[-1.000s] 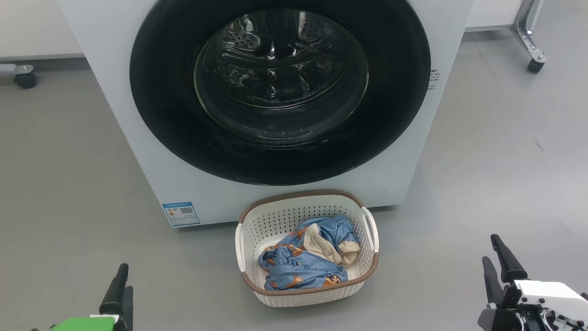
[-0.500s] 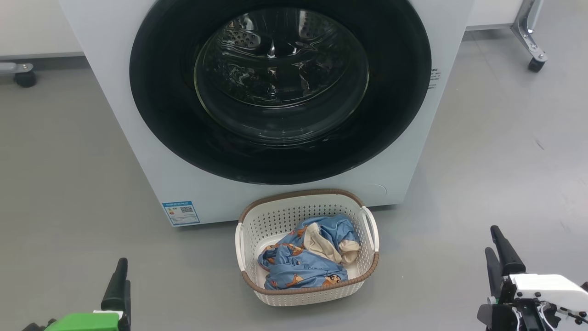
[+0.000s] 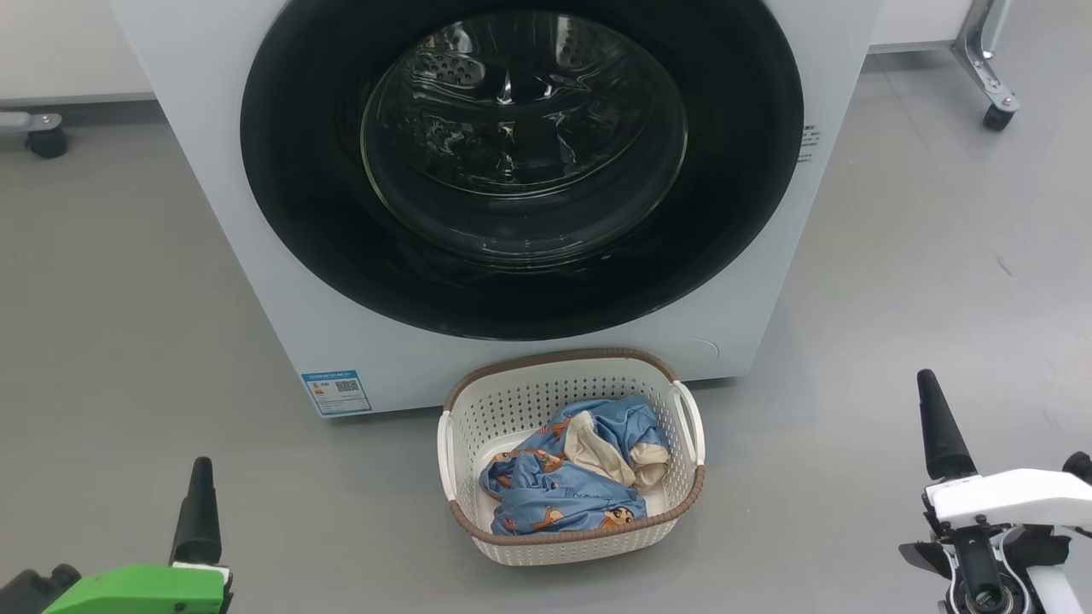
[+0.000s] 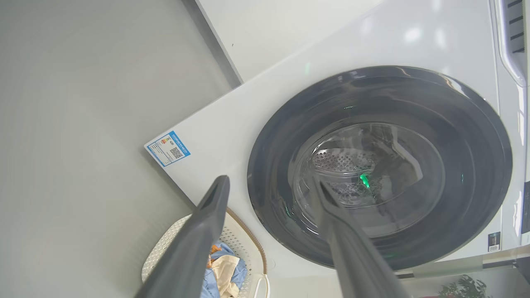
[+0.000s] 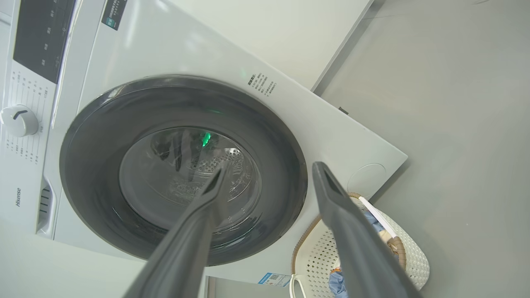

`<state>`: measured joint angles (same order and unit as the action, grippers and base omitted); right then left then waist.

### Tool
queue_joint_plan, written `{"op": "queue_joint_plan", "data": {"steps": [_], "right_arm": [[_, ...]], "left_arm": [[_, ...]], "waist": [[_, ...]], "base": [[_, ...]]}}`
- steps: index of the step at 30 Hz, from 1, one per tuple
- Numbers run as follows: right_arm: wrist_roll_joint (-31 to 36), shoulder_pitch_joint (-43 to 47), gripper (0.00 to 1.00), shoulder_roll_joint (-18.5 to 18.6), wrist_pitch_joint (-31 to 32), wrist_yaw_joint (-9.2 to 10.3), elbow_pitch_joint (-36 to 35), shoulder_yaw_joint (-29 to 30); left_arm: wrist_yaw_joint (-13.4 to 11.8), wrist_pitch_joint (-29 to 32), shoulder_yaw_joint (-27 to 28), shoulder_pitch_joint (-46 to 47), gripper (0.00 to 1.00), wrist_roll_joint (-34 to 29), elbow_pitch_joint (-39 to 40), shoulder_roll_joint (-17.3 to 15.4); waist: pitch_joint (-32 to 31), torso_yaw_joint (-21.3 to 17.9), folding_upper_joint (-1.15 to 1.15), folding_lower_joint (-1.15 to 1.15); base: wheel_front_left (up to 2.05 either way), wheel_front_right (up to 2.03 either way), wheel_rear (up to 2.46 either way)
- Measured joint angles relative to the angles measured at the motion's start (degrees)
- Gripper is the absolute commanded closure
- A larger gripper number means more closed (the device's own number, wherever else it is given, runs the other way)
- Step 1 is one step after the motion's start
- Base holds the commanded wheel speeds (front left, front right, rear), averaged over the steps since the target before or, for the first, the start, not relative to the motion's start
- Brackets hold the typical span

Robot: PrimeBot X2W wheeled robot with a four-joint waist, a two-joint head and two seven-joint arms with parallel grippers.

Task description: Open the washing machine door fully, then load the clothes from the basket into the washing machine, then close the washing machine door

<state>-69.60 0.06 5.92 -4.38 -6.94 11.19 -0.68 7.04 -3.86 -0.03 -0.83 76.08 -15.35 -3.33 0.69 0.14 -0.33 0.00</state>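
Floor (image 3: 921,256): grey and smooth, spreading around the washing machine (image 3: 213,170). A wheeled frame leg (image 3: 981,68) stands behind the machine on the robot's right, and a dark caster (image 3: 47,141) behind it on the robot's left.
Washing machine: white front-loader facing the robot, with a blue label sticker (image 3: 335,392) low on its front and a control knob (image 5: 18,121) on its top panel.
Washing machine door (image 3: 290,213): shut flat against the washing machine's front. It has a glossy black rim and a clear glass bowl at the centre, with the perforated drum visible through it.
Basket (image 3: 554,388): upright on the floor just in front of the washing machine, below the door's lowest edge. It holds the clothes (image 3: 554,499).
Clothes: blue printed bundle with cream parts, lying loose inside the basket.
Left jaws: apart and empty. The dark fingers (image 4: 194,248) point toward the washing machine door from well in front of the machine, on the robot's left, clear of the basket.
Right jaws: apart and empty. The fingers (image 5: 356,240) point toward the washing machine from well in front of it, on the robot's right, also clear of the basket.
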Motion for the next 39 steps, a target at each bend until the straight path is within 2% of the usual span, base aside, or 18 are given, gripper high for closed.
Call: {"op": "queue_joint_plan", "data": {"steps": [7,9,14,39], "right_arm": [[10.06,-0.77,0.0,1.29,-1.12,-0.01,-1.76,-2.01],[11.2,-0.77,0.0,1.38,-1.21,-0.01,-1.89,-2.21],[18.94,-0.77,0.0,2.02,-2.36,-0.02,-2.34,-4.12],[43.39,-0.72,0.0,2.91,-6.33,0.59,-1.36,-6.09]], "left_arm": [[0.01,-1.55,0.79,0.11,0.0,-9.88,1.38,-0.03],[0.0,-1.71,0.91,0.16,0.0,-11.22,1.59,-0.09],[0.0,-2.64,1.21,0.27,0.0,-21.09,3.2,-1.25],[-0.48,-6.65,1.08,-0.43,0.0,-47.63,5.15,-0.83]], "waist": [[0.33,0.06,0.0,0.0],[0.36,0.06,0.0,0.0],[0.53,0.03,0.0,0.0],[1.29,-0.41,0.0,0.0]], "base": [[0.0,0.0,0.0],[0.0,0.0,0.0],[0.0,0.0,0.0],[0.0,0.0,0.0]]}}
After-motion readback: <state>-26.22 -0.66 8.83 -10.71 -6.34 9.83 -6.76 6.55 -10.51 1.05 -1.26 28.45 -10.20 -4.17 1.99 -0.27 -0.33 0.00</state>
